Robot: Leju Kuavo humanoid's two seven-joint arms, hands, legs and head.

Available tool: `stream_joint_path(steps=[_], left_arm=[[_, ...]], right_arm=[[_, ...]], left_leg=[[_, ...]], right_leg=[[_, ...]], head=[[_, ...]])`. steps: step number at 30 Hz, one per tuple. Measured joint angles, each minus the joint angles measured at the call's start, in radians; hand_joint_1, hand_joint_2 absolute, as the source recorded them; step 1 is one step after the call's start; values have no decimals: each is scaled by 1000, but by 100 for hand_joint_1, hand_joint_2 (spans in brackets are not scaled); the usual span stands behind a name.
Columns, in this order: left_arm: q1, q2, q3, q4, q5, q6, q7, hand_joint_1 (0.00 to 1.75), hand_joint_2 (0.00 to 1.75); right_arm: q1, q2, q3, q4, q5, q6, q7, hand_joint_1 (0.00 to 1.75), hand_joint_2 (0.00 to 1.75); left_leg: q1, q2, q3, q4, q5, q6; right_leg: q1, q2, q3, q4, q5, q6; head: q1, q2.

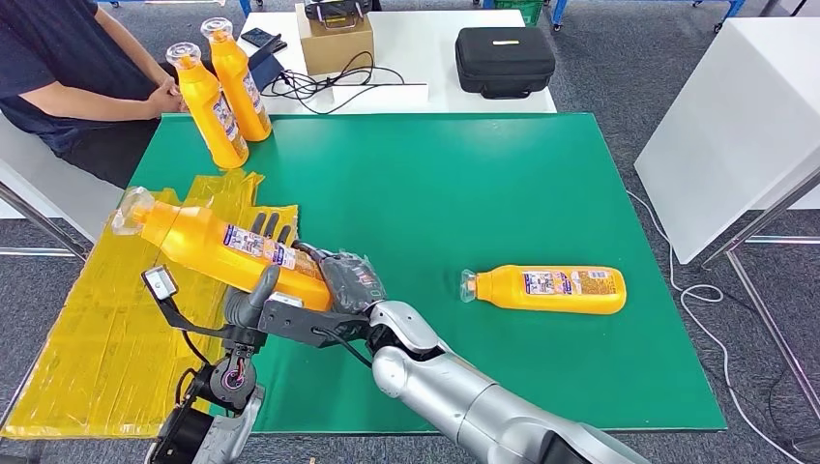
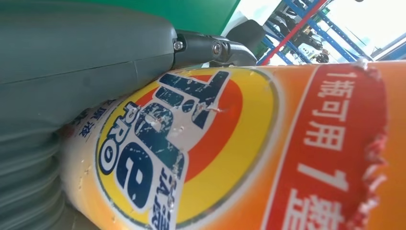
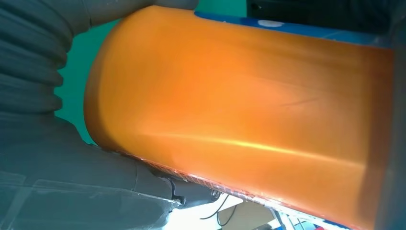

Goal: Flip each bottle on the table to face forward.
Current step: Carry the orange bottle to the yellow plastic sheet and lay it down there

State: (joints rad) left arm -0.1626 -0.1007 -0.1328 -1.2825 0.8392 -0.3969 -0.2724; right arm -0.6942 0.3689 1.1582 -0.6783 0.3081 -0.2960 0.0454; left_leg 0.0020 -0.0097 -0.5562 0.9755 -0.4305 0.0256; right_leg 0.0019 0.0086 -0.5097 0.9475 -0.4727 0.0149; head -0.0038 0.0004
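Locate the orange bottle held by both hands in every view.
Head view: held bottle lower left, tilted, cap up-left, above the green table.
Left wrist view: its round logo label faces the camera.
Right wrist view: its plain orange side.
Shared landmark: the green table.

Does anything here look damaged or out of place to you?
Yes. The held bottle, gripped by both the left hand and the right hand, has a scuffed label with a torn red edge. Another bottle lies on its side on the green table, while two bottles stand upright.
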Motion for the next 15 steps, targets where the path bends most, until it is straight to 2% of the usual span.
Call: stream_joint_path(steps=[2, 15], left_arm=[[0, 0, 1, 0, 0, 0, 0, 175, 175], [-1, 0, 2, 0, -1, 8, -22, 175, 175]], right_arm=[[0, 0, 0, 0, 0, 0, 0, 175, 175], [-3, 0, -2, 10, -9, 0, -19, 175, 175]], left_leg=[[0, 0, 0, 0, 0, 0], [0, 0, 0, 0, 0, 0]], right_leg=[[0, 0, 0, 0, 0, 0], [0, 0, 0, 0, 0, 0]], head=[[0, 0], [0, 0]])
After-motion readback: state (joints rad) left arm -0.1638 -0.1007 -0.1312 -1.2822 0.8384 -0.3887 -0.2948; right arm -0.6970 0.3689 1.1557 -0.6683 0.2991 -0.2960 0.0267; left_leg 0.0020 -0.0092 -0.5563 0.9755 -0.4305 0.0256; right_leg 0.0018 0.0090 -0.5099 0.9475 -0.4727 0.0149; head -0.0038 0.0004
